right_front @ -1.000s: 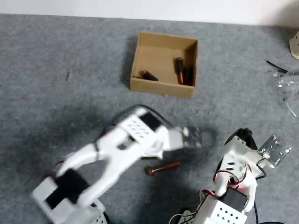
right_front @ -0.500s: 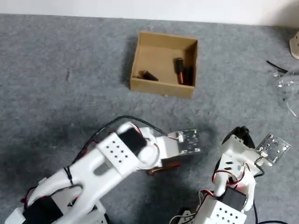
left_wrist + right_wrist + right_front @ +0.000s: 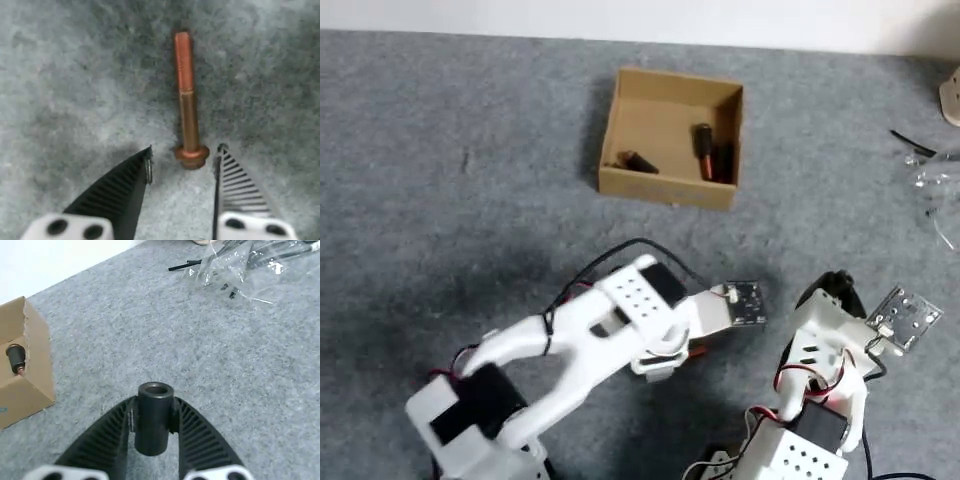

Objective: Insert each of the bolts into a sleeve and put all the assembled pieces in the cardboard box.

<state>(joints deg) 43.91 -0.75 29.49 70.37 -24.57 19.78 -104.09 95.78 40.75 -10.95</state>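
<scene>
The left end effector (image 3: 185,149) gapes astride a coppery metal bolt (image 3: 184,90), seemingly without contact; the right end effector (image 3: 153,405) grips a black cylindrical sleeve (image 3: 154,422).

The box (image 3: 665,188) sits near the table's (image 3: 450,120) far edge, one piece (image 3: 638,162) at its left wall and another (image 3: 704,150) at its right. The bolt (image 3: 186,100) lies near the front edge, its head between the left gripper's (image 3: 185,150) spread tips. To its right, the right gripper (image 3: 154,402) clamps the sleeve (image 3: 154,420). A bag (image 3: 932,175) lies at the right edge.
</scene>
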